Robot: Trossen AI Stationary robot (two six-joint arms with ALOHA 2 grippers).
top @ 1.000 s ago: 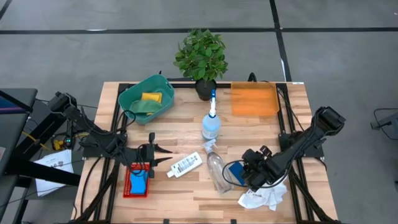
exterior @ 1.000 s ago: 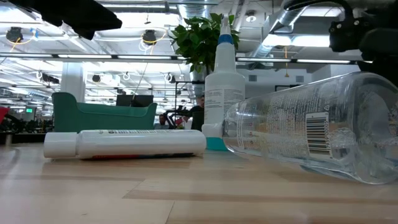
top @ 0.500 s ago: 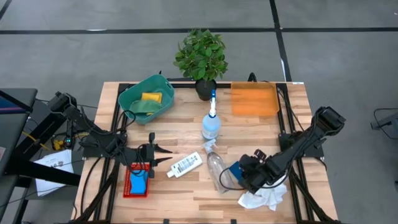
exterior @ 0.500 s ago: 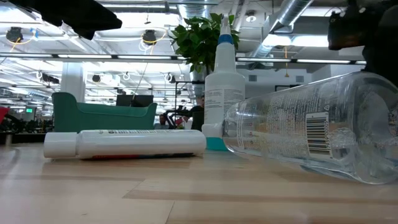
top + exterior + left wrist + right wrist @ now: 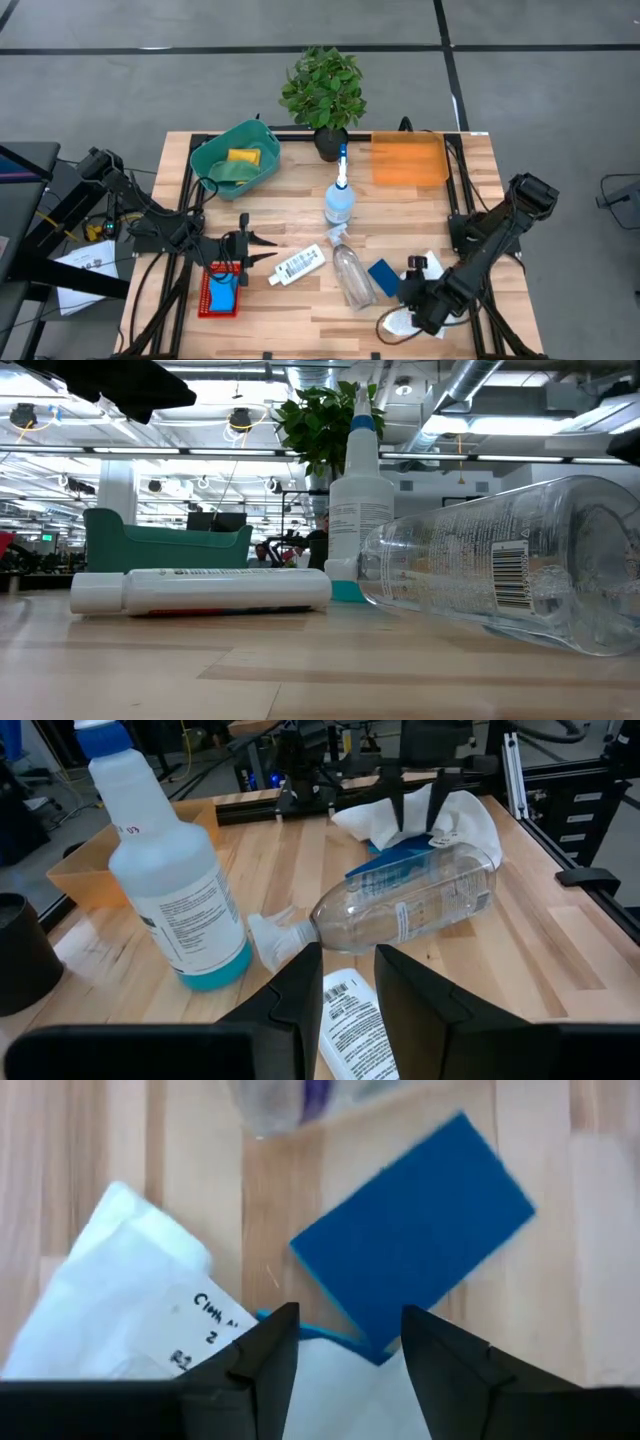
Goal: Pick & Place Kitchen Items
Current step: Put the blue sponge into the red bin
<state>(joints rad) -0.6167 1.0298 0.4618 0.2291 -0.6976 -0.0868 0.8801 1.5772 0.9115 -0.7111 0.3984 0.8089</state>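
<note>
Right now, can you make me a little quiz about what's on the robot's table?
1. True or false: the blue sponge lies in the green bin.
2. Which bottle lies on its side: A) the blue-capped spray bottle, or B) the clear spray bottle?
3. What white thing lies under the right gripper?

Key: 1. False, it lies on the table. 2. B. 3. The white cloth.

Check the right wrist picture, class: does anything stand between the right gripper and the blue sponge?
Nothing visible does. The right gripper hangs open over the white cloth, and the blue sponge lies flat on the table just ahead, one corner overlapping the cloth.
</note>
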